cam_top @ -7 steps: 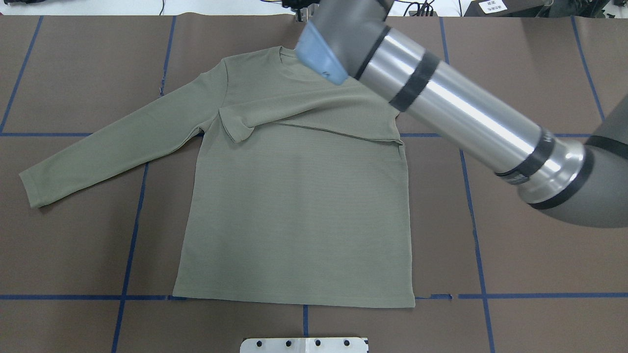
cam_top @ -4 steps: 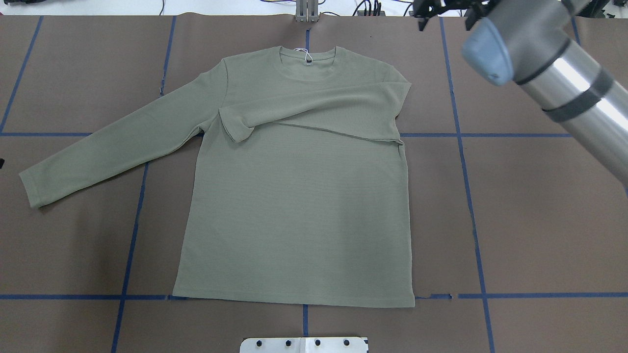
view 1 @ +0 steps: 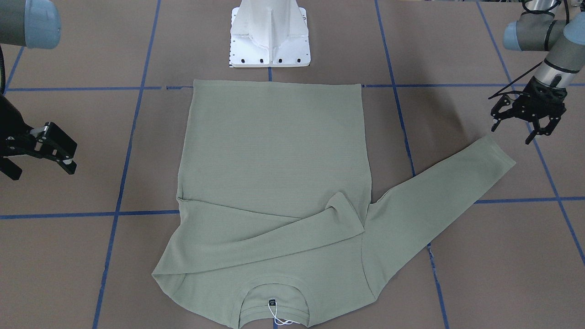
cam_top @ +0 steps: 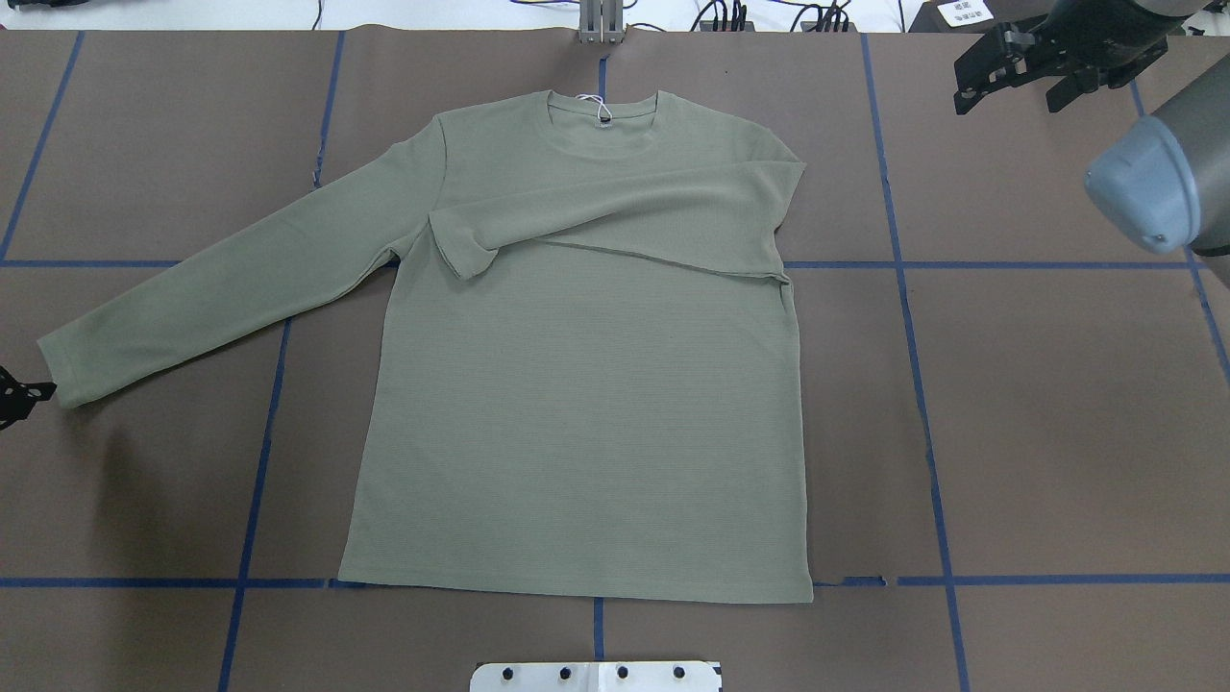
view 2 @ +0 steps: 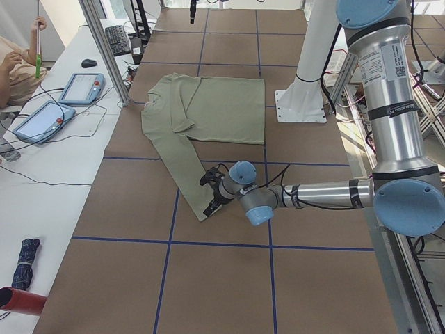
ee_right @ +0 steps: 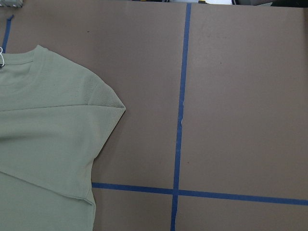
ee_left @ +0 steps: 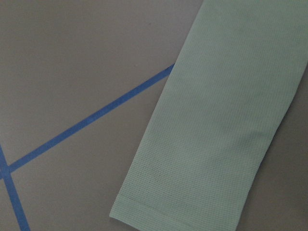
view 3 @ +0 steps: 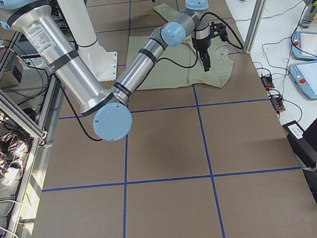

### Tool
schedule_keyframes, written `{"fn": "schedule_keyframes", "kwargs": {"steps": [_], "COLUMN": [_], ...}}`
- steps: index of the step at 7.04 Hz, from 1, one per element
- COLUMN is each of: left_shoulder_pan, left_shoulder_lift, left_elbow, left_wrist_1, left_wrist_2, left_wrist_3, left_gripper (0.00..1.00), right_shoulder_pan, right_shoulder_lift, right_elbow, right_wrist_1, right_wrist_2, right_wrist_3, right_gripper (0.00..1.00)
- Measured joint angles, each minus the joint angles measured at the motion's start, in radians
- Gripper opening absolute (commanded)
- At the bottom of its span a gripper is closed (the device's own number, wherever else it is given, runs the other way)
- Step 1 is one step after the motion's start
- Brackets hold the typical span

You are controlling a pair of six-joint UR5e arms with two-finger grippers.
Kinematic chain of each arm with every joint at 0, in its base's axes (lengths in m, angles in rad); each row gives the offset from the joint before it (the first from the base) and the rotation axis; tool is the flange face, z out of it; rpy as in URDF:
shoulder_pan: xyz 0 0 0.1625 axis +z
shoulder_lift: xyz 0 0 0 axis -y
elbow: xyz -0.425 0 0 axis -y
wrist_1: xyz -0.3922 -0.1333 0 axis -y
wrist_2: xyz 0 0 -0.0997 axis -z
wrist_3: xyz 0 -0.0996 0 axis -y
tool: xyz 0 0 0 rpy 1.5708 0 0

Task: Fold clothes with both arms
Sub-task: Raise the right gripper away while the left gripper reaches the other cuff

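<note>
Wide brown bench (cam_top: 1057, 432) with its blue tape grid, and square in the middle lies the green long-sleeved shirt (cam_top: 577, 404), front up, collar toward the far edge and hem toward the robot's edge. One sleeve (cam_top: 615, 216) is already folded across the chest; the other sleeve (cam_top: 221, 288) runs out flat toward the bench's left end. The left end effector (view 1: 518, 128) hovers just beside that sleeve's cuff (cam_top: 62, 370), jaws spread, nothing in them. Over by the far right corner the right end effector (cam_top: 1009, 96) hangs well apart from the cloth, jaws also parted and empty. My read: the outstretched sleeve is next. This is a light, limp knit, so it should sag from any single pinch and may drag over the paper; best taken at the cuff through both layers, lifted clear, then laid across the chest. Tiny dark label (view 1: 272, 301) and white string (view 1: 279, 317) sit at the neck.
</note>
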Motion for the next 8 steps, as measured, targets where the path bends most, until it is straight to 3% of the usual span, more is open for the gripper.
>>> {"fn": "schedule_keyframes", "kwargs": {"steps": [1, 3, 5, 6, 8], "left_shoulder_pan": [0.032, 0.065, 0.072, 0.075, 0.081], "left_shoulder_lift": [-0.002, -0.004, -0.004, -0.005, -0.007], "left_elbow": [0.016, 0.023, 0.025, 0.026, 0.027], "left_wrist_1": [-0.024, -0.036, -0.036, -0.036, -0.035], "left_wrist_2": [0.011, 0.027, 0.031, 0.031, 0.032], "left_wrist_3": [-0.018, -0.028, -0.029, -0.028, -0.028], "left_gripper": [0.93, 0.67, 0.67, 0.59, 0.05], "right_shoulder_pan": [0.0, 0.0, 0.0, 0.0, -0.001], "right_shoulder_lift": [-0.004, -0.011, -0.017, -0.018, -0.019], "right_elbow": [0.005, 0.018, 0.026, 0.027, 0.027], "right_wrist_1": [0.0, 0.0, 0.0, 0.0, 0.0], "right_wrist_2": [0.0, 0.0, -0.002, -0.002, -0.002], "right_wrist_3": [0.0, 0.001, 0.002, 0.003, 0.004], "right_gripper": [1.0, 1.0, 1.0, 1.0, 1.0]}}
